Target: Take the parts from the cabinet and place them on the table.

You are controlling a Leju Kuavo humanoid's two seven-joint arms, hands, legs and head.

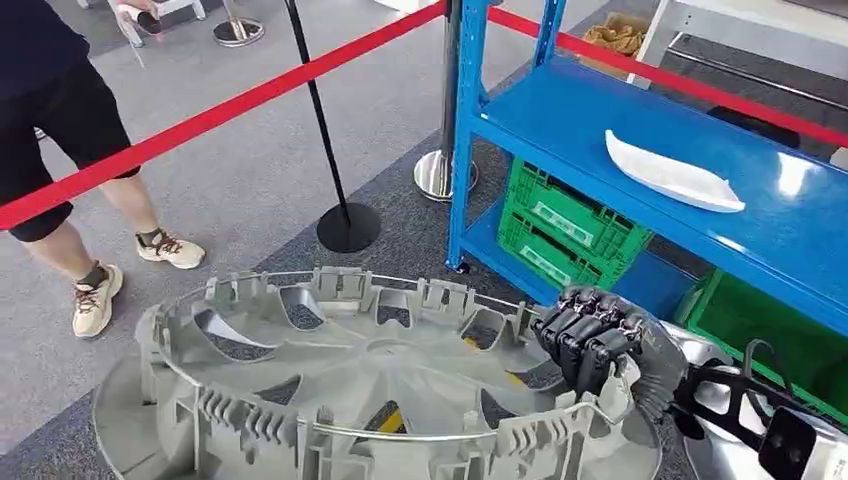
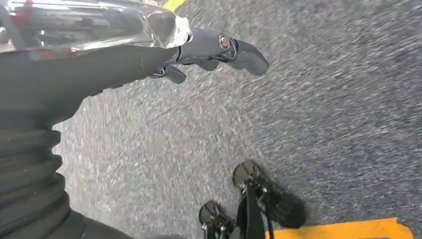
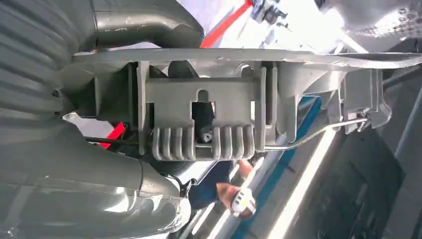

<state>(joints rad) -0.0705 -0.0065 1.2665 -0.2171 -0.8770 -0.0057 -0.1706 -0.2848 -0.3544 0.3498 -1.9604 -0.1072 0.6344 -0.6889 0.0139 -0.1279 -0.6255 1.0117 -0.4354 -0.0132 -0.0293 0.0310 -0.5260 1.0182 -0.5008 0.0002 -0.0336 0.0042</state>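
While gripped by the right hand [image 1: 592, 338], grey wheel cover [image 1: 370, 385] aloft.

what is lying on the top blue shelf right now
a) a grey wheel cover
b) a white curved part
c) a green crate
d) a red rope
b: a white curved part lies alone on the blue shelf, while the green crates sit on the level below and the grey wheel cover is held by the right hand.

A person [image 1: 60, 120] walks beyond the red barrier tape [image 1: 220, 115]
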